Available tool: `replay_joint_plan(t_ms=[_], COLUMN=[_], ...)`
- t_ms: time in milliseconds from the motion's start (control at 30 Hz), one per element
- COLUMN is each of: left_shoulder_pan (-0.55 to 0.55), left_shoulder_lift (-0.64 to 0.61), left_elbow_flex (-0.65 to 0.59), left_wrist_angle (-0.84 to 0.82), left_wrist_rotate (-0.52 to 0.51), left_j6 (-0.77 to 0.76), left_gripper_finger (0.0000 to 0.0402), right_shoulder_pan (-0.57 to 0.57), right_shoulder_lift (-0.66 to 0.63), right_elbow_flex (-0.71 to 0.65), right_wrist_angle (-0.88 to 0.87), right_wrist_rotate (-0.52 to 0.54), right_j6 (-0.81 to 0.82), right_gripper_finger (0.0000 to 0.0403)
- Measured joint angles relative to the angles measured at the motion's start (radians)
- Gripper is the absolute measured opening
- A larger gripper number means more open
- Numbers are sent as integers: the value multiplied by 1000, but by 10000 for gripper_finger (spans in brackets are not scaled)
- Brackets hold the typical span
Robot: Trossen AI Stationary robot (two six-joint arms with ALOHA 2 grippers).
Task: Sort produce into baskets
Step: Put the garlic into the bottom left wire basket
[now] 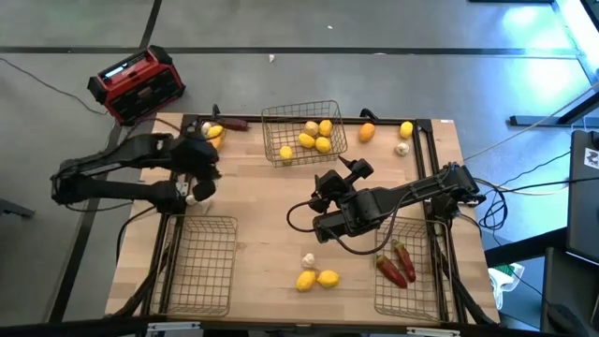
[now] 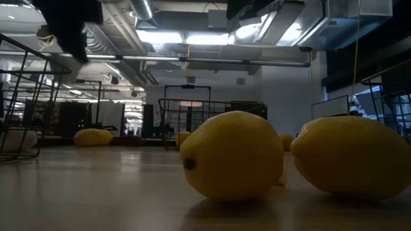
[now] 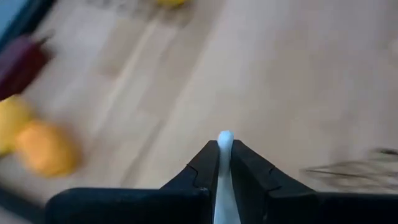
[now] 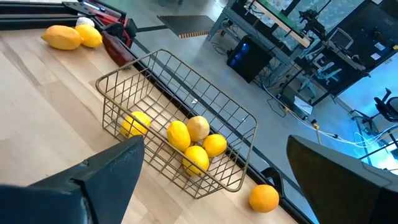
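- Garlic is the piece in hand: the left gripper (image 1: pixel 198 190) hangs over the table's left side, its fingers (image 3: pixel 205 167) pinched together on a small white garlic bulb (image 3: pixel 224 140), seen in the left wrist view as a white sliver squeezed between them.
- The relation that matters next, as I judge it, is bulb to basket: the empty left basket (image 1: pixel 198 265) lies just nearer the table's front edge than the gripper, on the same side, so the carry looks short and runs toward the front.
- The left arm is plainly the nearer one for that basket; the right arm is well apart from it, across the table.
- The right gripper (image 1: pixel 329 183) waits near the table's middle with its fingers spread wide and nothing between them, facing the far basket (image 4: pixel 180 149).
- That far basket holds several yellow fruits (image 1: pixel 314 137); the right basket (image 1: pixel 410 271) holds dark red chilies (image 1: pixel 397 263).
- Loose produce remains: two lemons (image 1: pixel 316 279) and another garlic bulb (image 1: pixel 307 259) near the front, an orange fruit (image 1: pixel 366 132), a yellow fruit (image 1: pixel 405 129) and a garlic bulb (image 1: pixel 402 148) at the far right, and more fruit (image 1: pixel 214 133) at the far left corner.
- Sorting looks roughly midway, judged from how much still lies on the table.
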Motion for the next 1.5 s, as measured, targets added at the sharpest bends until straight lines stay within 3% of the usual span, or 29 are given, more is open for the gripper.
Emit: replay_joint_plan(t_ms=[233,667,933,1200,1300,1500], left_shoulder_pan=[-116,-372,-532,-722,-778,-862], left_shoulder_lift=[-101,-180,-153,-143,-119,-22], left_elbow_flex=[57,52,-19,-148,-181,-187], left_wrist_angle=[26,116,195,256,327,321], left_wrist_rotate=[188,248,224,118,89,-9], left_j6=[-132,-330,-438,-575,-579,-566], left_gripper_finger=[33,33,33,33,33,33], right_shoulder_pan=[0,0,0,0,0,-2], right_shoulder_lift=[0,0,0,0,0,0], right_elbow_flex=[0,0,0,0,0,0], right_wrist_angle=[1,5,9,12,13,31], right_wrist_rotate=[0,0,0,0,0,3], right_j6=[1,4,4,4,4,4], right_gripper_finger=[390,390,390,390,390,390])
